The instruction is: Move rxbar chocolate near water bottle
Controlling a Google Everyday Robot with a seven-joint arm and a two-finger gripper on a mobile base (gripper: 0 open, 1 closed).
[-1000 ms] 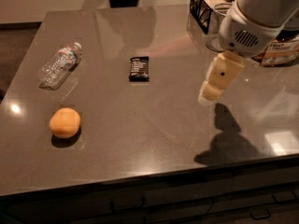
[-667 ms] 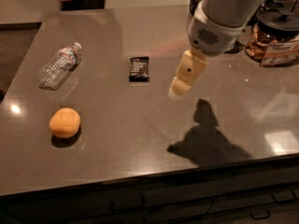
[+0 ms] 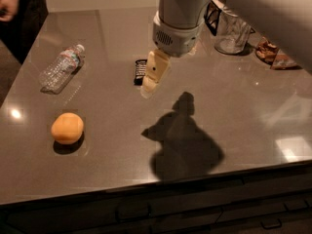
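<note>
Hovering beside flat black rxbar chocolate (image 3: 139, 72), cream tool (image 3: 149, 87) (grip state unclear).

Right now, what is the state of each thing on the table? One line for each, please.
gripper: hanging over the table, beside the rxbar chocolate.
rxbar chocolate: lying flat, right edge hidden behind the gripper.
water bottle: lying on its side, cap on.
orange: resting on the table, whole.
cup at the back: upright.

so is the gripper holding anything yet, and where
Nothing, it seems: the gripper hangs just beside the rxbar chocolate, which lies flat on the table.
</note>
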